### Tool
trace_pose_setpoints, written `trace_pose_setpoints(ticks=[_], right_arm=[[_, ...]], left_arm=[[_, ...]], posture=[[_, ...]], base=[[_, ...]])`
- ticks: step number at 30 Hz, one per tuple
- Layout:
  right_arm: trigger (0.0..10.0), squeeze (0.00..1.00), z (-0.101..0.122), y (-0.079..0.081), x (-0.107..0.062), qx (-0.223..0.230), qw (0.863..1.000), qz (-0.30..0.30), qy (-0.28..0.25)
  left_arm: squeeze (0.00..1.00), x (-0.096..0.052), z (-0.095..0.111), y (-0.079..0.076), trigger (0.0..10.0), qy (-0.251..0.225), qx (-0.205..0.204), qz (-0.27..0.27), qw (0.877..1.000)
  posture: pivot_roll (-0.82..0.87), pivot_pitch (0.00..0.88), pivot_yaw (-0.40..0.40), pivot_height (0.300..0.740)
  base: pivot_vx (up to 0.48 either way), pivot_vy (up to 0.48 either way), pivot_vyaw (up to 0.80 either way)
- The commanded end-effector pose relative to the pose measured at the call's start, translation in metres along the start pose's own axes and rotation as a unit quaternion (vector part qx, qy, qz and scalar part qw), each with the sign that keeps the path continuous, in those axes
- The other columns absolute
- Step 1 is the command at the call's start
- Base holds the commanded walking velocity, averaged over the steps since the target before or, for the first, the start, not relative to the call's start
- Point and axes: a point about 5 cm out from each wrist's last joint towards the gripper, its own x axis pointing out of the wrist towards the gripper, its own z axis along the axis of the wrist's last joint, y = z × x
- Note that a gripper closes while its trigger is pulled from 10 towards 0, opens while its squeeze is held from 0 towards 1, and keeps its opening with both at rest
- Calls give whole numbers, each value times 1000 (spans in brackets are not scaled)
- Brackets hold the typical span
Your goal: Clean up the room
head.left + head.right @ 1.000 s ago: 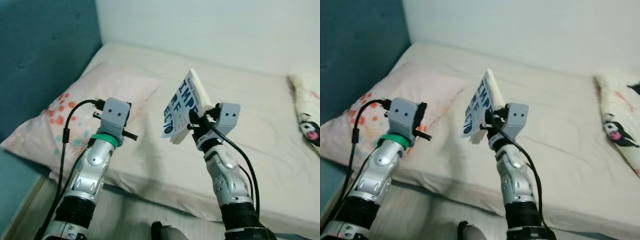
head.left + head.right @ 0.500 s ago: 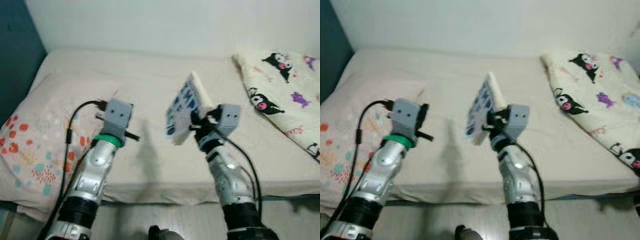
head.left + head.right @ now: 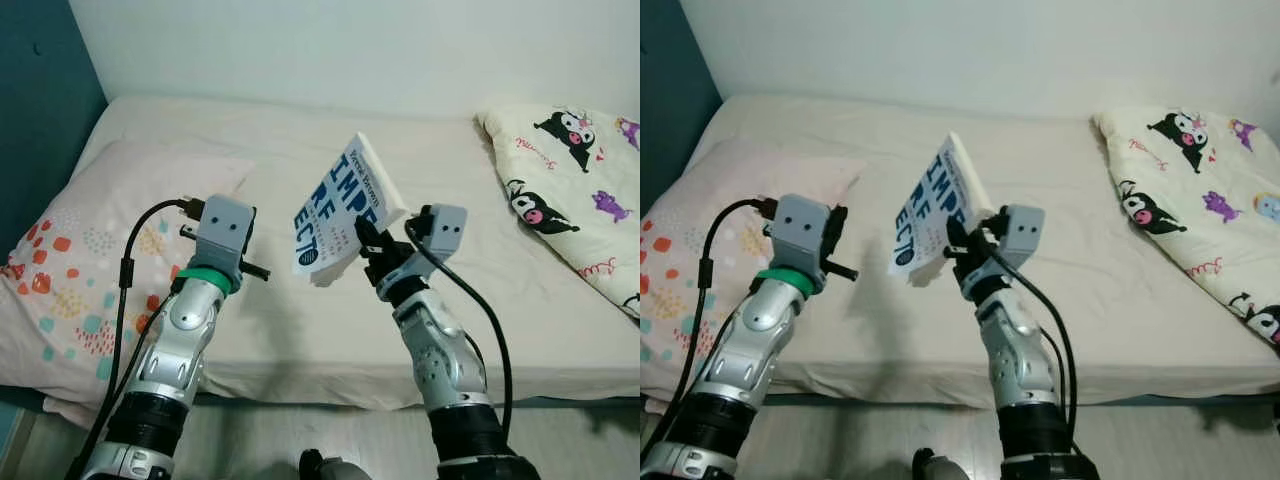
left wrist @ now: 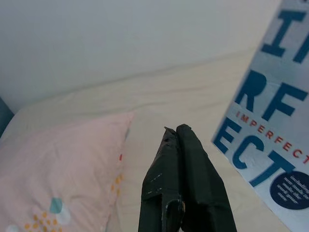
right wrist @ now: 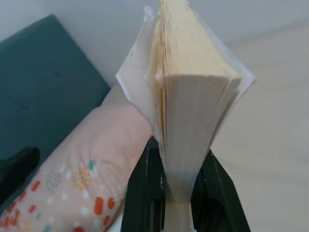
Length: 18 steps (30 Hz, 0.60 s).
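Note:
A paperback book (image 3: pixel 340 220) with a white cover and big blue letters is held up edge-on above the bed, my right gripper (image 3: pixel 368 243) shut on its lower end. In the right wrist view its cream page block (image 5: pixel 186 130) stands between the two black fingers (image 5: pixel 144 193). My left gripper (image 3: pixel 256 270) hovers over the bed just left of the book, its fingers (image 4: pixel 178 188) pressed together and holding nothing. The book's cover (image 4: pixel 270 121) lies close beside them in the left wrist view.
A beige bed (image 3: pixel 300 150) stretches ahead against a white wall. A pink dotted pillow (image 3: pixel 90 260) lies at its left, by a teal wall (image 3: pixel 40 120). A cream pillow with cartoon figures (image 3: pixel 570 180) lies at the right. Pale floor (image 3: pixel 300 440) shows below.
The camera swung right and then settled, so the whole scene shifted. The book stays in my right gripper, now tilted a little more to the left. The left gripper moved along with the camera.

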Motion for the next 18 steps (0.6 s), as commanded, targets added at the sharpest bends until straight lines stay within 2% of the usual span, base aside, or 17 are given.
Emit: trace_pose_setpoints(ticks=[1,2,3,4,6,8,11,18], right_arm=[[10000,0,-3,-5,2,70,998,-6,-1],[10000,0,-5,-7,3,112,994,-11,0],[10000,0,-5,-7,3,112,994,-11,0],[10000,0,-6,-11,4,154,988,-19,-1],[10000,0,-7,-14,3,209,978,-17,-5],[10000,0,-8,-15,2,239,971,-5,-9],[10000,0,-15,-21,-2,248,969,-14,5],[10000,0,-23,-25,-5,228,973,-18,21]], left_arm=[[0,-5,-10,-3,10000,21,4,-3,1000],[0,-6,-11,-3,10000,21,15,-6,1000],[0,-6,-11,-3,10000,21,15,-6,1000],[0,-8,-11,-5,10000,20,20,-12,1000],[0,-10,-12,-8,10000,20,20,-22,999],[0,-11,-12,-10,10000,21,18,-27,999],[0,-13,-14,-14,10000,24,19,-37,999],[0,-15,-13,-20,10000,25,17,-49,998]], posture=[[-6,89,11,740],[7,92,10,740],[7,92,10,740],[9,93,9,740],[13,91,8,740],[13,91,8,740],[16,92,10,740],[13,90,12,740]], base=[[0,0,0],[0,0,0],[0,0,0],[0,0,0],[0,0,0],[0,0,0],[0,0,0],[0,0,0]])
